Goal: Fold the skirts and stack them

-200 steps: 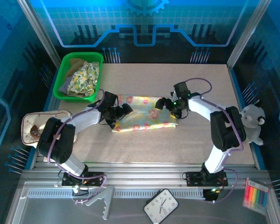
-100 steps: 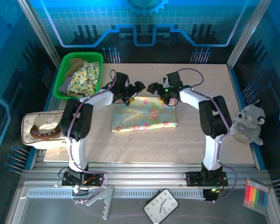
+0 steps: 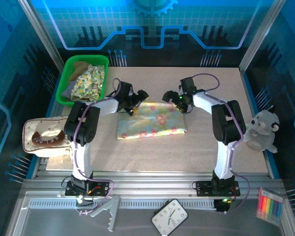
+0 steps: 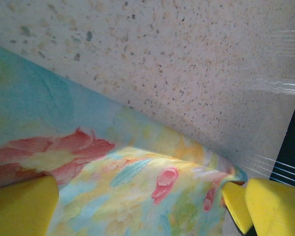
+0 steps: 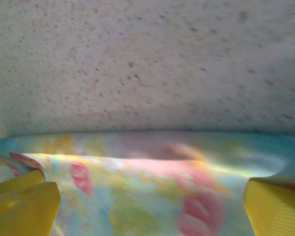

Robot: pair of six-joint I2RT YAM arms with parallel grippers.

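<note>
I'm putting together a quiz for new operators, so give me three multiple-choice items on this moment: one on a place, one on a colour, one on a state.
1. Where does the green basket stand?
A. at the far left corner of the table
B. at its near right corner
C. in its middle

2. What colour are the gripper fingers in the wrist views?
A. black
B. yellow
C. red

3. How do the left gripper and the right gripper stand?
A. both shut
B. one shut, one open
C. both open

Answers:
1 A: the basket sits far left, apart from the floral skirt.
2 B: both wrist views show yellow fingers.
3 C: each pair of fingers stands wide apart, with the skirt's edge between them.
</note>
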